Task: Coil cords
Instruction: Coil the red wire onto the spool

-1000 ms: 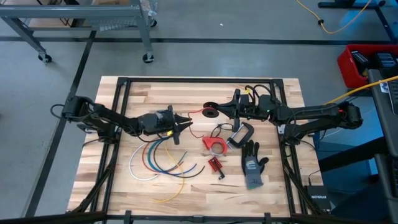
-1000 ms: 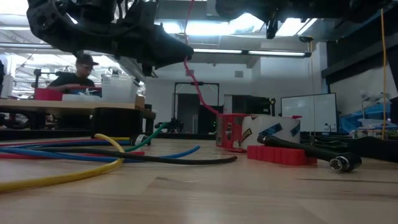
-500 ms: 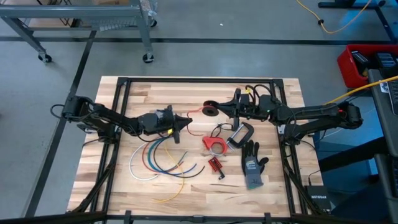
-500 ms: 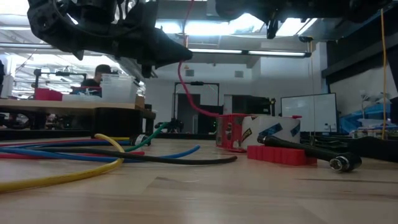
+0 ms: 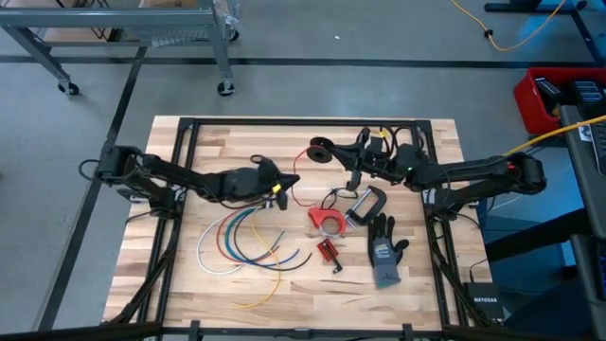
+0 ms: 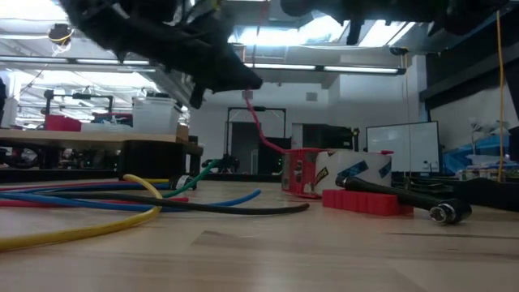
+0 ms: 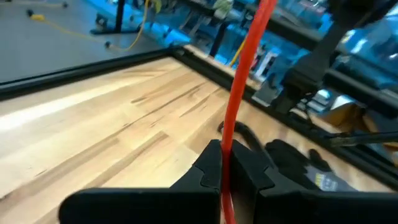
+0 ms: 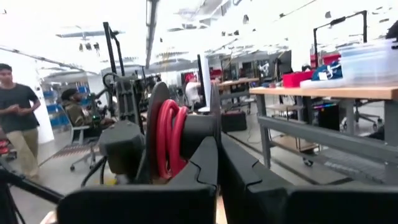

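Observation:
A black spool [image 5: 322, 152] wound with red cord [image 8: 169, 140] hangs above the table's far middle, and my right gripper [image 5: 347, 157] is shut on it. A red cord [image 5: 299, 170] runs from the spool to my left gripper [image 5: 284, 180], which is shut on it above the table's middle. Beyond the left fingers the cord [image 6: 261, 130] sags down toward the table. Loose white, blue, red, green and yellow cords [image 5: 241, 244] lie in arcs on the near left of the table. My left gripper pinches the red cord [image 7: 227, 138] between its two fingers. The fingers come nearly level from the table's left and lie across the cord. The cord rises from the fingers toward the spool, clear of the table. My right gripper holds the spool by the edge of one flange, coming from the table's right and slanting slightly up. Its own shut fingers [image 8: 245, 171] hide the place of contact. The spool is lifted clear, its flanges upright.
A red tape dispenser [image 5: 327, 220], a black clamp [image 5: 367, 204], a grey glove [image 5: 383, 248] and a small red part [image 5: 327, 251] lie right of the middle. A black frame [image 5: 284, 123] rims the table. People are in the room behind.
My left gripper has shut on the red cord, rolled, and gone a little toward the far edge. My right gripper has tipped upward, carrying the spool toward the far edge. The cord below the left fingers went from kinked to a smooth sag.

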